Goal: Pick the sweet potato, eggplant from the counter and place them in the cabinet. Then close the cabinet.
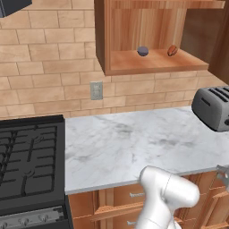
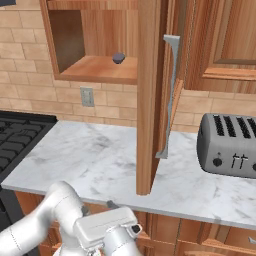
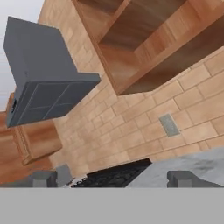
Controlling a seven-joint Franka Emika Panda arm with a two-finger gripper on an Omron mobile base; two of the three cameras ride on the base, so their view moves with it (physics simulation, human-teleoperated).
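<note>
The eggplant (image 1: 142, 50), a dark purple lump, lies on the bottom shelf of the open wooden cabinet (image 1: 152, 65). The orange-brown sweet potato (image 1: 172, 50) lies a little to its right on the same shelf. In the right base view the eggplant (image 2: 118, 58) shows, and the cabinet door (image 2: 150, 95) stands swung out with its metal bar handle (image 2: 170, 95) facing right. My gripper (image 3: 116, 179) is open with nothing between its fingertips (image 3: 43, 178). It sits low in front of the marble counter (image 1: 134, 143), looking up at the cabinet (image 3: 144, 43).
A grey toaster (image 1: 214, 107) stands on the counter's right end, to the right of the open door. The black stove (image 1: 27, 161) borders the counter on the left, under a grey range hood (image 3: 43, 74). A wall outlet (image 1: 96, 90) sits in the brick wall. Wooden drawers (image 1: 116, 201) run under the counter.
</note>
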